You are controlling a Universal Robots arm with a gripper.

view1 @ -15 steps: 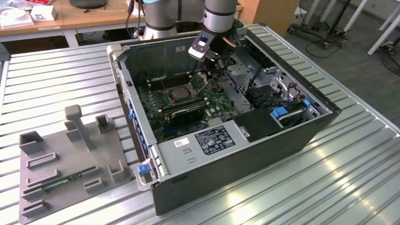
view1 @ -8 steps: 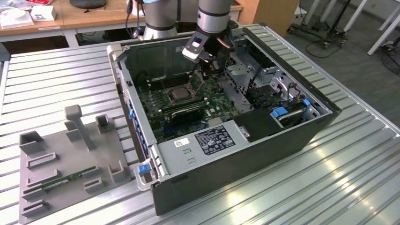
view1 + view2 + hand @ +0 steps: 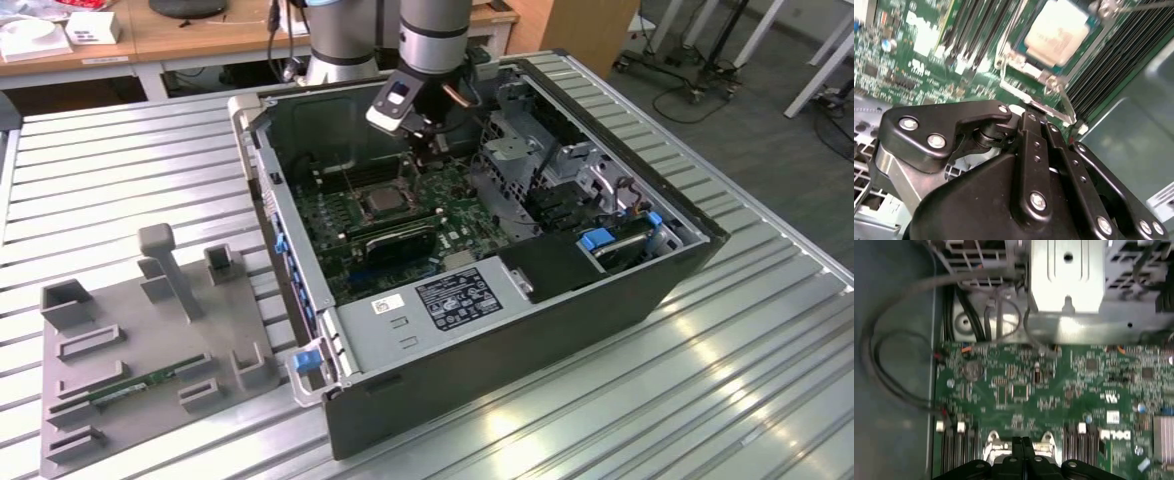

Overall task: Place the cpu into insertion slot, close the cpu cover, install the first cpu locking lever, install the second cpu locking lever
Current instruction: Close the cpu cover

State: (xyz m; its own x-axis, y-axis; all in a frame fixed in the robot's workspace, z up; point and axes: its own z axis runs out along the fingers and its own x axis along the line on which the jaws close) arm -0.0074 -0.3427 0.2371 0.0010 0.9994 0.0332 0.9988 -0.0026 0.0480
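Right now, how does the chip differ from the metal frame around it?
The chip is a solid tan-silver square, while the frame is a thin, brighter silver rim with an open middle. The chip sits in the centre, and the frame stands open at its edge. Both are metal, and the chip looks to lie flat, while the frame is tilted up from the green board.

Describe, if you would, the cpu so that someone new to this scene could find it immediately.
Find the open computer case lying on the slatted metal table and look at the green motherboard inside. There the cpu sits in a silver-framed square socket between rows of long black slots; it alone is a pale, flat metallic square.
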